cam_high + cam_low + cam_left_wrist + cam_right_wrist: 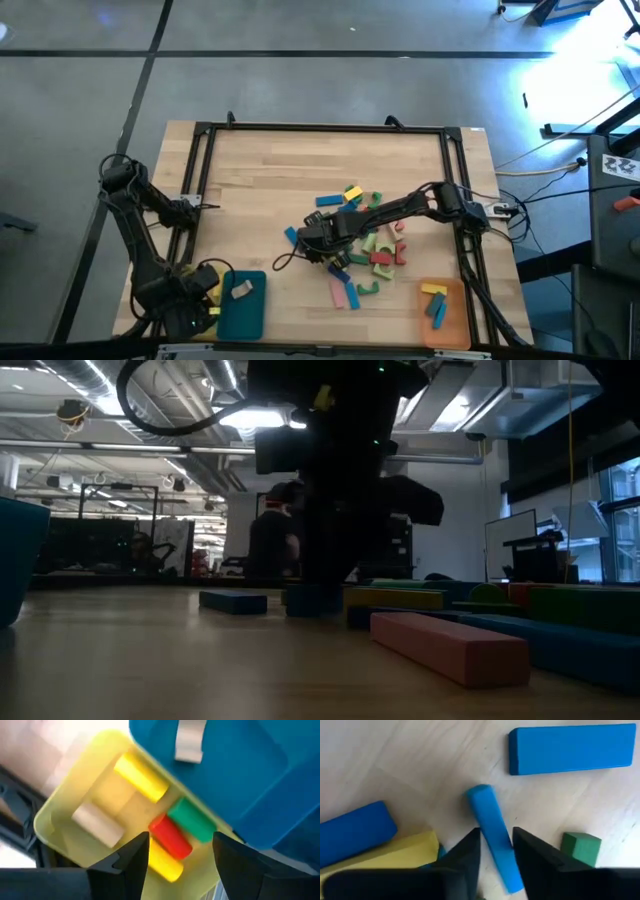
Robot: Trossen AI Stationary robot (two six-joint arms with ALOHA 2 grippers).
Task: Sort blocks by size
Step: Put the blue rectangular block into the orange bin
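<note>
The right claw (496, 851) pinched a slim straight blue block (494, 836) beside a flat blue block (572, 748); the left claw (180, 851) hung apart.

Both arms (135, 225) are dark, jointed and slim, trailing black cables, each ending in an end effector (495, 855) with two angular black fingers (131, 857).
</note>
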